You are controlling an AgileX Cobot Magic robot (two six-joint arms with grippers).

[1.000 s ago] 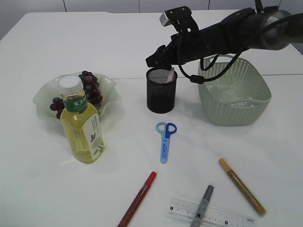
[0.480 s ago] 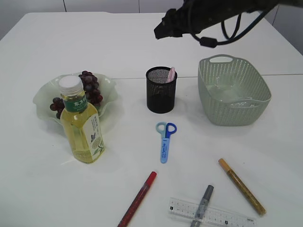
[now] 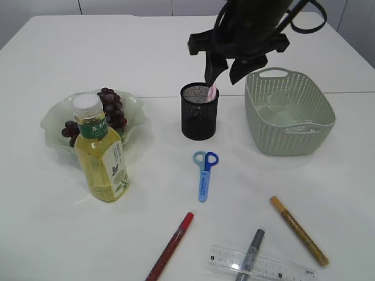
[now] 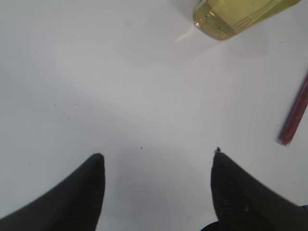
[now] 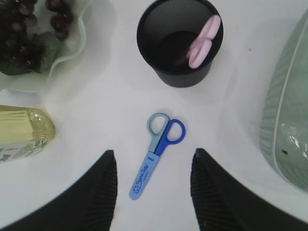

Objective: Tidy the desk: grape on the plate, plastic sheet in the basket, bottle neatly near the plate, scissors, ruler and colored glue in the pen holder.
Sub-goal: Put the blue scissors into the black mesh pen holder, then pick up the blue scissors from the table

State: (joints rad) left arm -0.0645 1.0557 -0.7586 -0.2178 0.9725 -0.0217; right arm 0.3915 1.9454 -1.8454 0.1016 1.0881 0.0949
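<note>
Clear ruler (image 3: 261,265) and three glue pens lie by the near edge. Further back, blue scissors (image 5: 158,154) wait below the partly open, empty right gripper (image 5: 153,168); it should drop and pinch them next. Behind sits the pen holder (image 3: 200,111). Left gripper (image 4: 156,163) is open, empty.

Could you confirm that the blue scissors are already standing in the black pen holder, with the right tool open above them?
Not quite: the blue scissors still lie flat on the table in front of the black pen holder, which holds only pink items. The right wrist view shows this. The right tool is indeed open above them.
</note>
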